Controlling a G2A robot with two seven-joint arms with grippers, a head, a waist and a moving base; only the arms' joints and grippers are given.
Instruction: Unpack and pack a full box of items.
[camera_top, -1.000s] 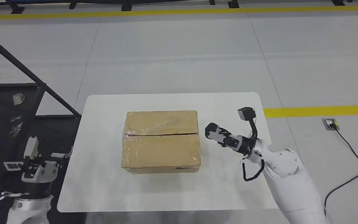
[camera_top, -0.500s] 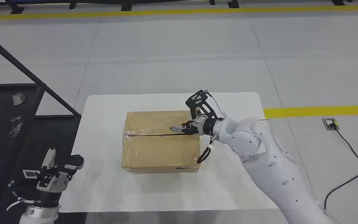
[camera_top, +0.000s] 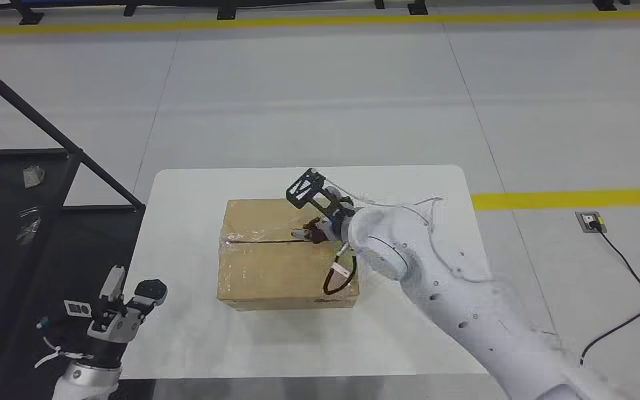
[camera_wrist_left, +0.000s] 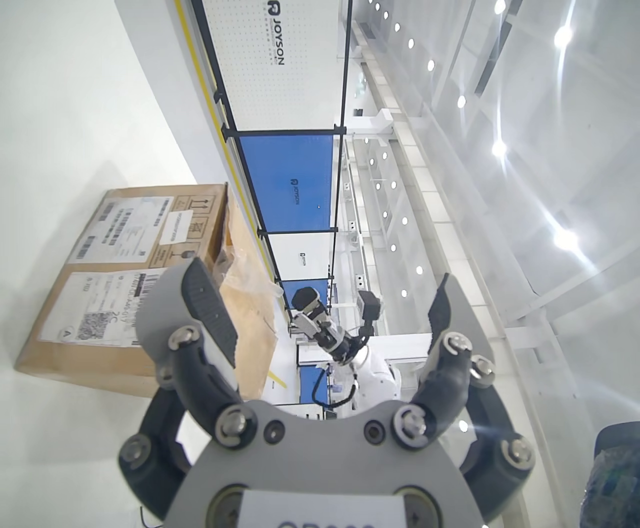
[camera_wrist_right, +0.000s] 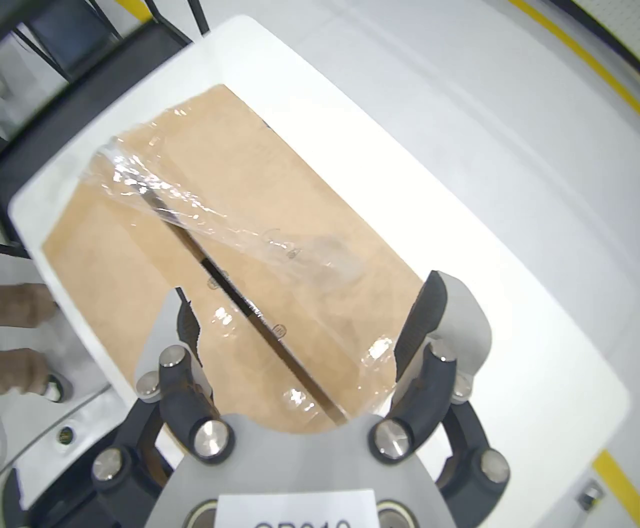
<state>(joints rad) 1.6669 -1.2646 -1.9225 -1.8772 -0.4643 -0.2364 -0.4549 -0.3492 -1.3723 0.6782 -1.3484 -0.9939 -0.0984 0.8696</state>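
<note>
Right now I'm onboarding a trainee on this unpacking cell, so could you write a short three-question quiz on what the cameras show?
1. True or false: the cardboard box on the table has its top flaps folded wide open.
2. The right gripper is: A) over the box top, fingers open; B) over the box top, fingers shut; C) resting on bare table.
3. Fill in: loose, clear ___ lies crumpled along the box's top seam.

Key: 1 false, the flaps lie shut; 2 A; 3 tape.
</note>
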